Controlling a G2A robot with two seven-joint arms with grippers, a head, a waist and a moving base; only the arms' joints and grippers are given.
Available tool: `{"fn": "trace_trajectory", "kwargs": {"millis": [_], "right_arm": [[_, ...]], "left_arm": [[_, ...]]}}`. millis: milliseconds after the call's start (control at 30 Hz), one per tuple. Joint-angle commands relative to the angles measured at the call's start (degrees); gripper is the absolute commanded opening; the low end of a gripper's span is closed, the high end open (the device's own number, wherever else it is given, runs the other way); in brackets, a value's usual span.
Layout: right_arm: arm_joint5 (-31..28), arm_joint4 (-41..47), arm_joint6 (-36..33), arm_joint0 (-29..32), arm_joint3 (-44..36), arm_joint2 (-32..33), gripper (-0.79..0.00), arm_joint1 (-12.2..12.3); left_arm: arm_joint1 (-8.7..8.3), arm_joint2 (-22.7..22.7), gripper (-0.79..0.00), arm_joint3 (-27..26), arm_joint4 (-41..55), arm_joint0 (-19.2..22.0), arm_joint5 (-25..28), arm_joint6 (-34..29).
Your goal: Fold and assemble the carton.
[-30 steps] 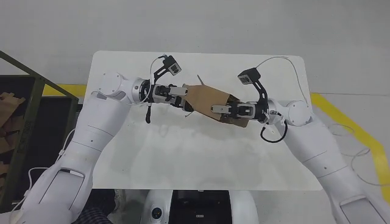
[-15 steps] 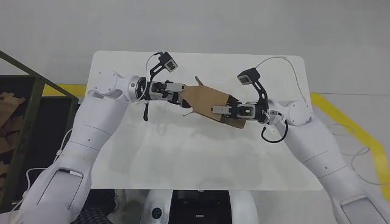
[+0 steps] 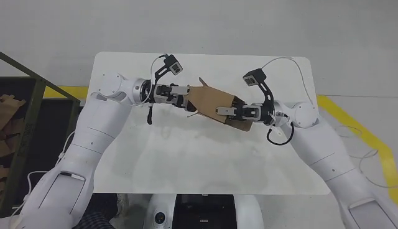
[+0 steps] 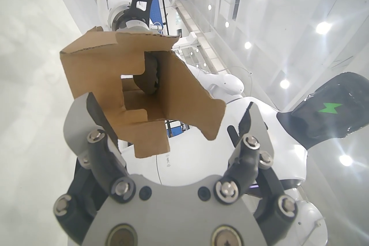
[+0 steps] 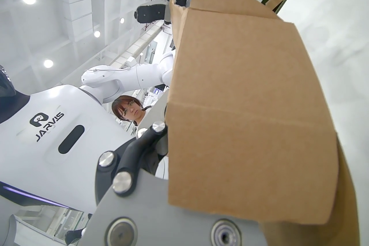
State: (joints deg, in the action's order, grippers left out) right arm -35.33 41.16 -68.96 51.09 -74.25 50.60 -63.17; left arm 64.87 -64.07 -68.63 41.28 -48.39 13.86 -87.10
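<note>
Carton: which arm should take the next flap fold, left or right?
Left, probably. The left gripper is open at the open end of the carton, loose flaps between its fingers. The right gripper lies along the carton's body, seemingly supporting it.

White round-cornered rectangular table [image 3: 186,167] on a pale grey floor [image 3: 199,11].

Left arm [image 3: 93,135], right arm [image 3: 323,148]: shells were white, glossy. Left wrist camera [image 3: 175,66], right wrist camera [image 3: 252,77]: black boxes on black brackets, thin cables. Left hand [image 4: 170,103]: had 1 grey plate, black linkages, silver screws, dark finger pads [image 4: 98,111].
</note>
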Motion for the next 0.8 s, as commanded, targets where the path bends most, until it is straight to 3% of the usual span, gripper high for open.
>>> {"fn": "trace_trajectory", "kwargs": {"millis": [0,467,767], "right_arm": [[-0.30,0.18,0.30,-0.02,0.15,0.24,-0.785,0.10],[-3.36,2.01,3.38,-0.90,6.85,2.33,-0.785,-0.10],[-4.30,-2.20,6.44,-2.00,10.03,1.01,-0.785,-1.38]], "left_arm": [[-0.09,-0.37,0.000,0.21,-0.01,-0.18,0.20,0.21],[-0.89,-2.97,0.000,-1.04,1.59,-2.82,-0.21,-0.79],[-1.01,-3.28,0.000,-2.81,1.91,-3.05,-0.54,-0.19]]}}
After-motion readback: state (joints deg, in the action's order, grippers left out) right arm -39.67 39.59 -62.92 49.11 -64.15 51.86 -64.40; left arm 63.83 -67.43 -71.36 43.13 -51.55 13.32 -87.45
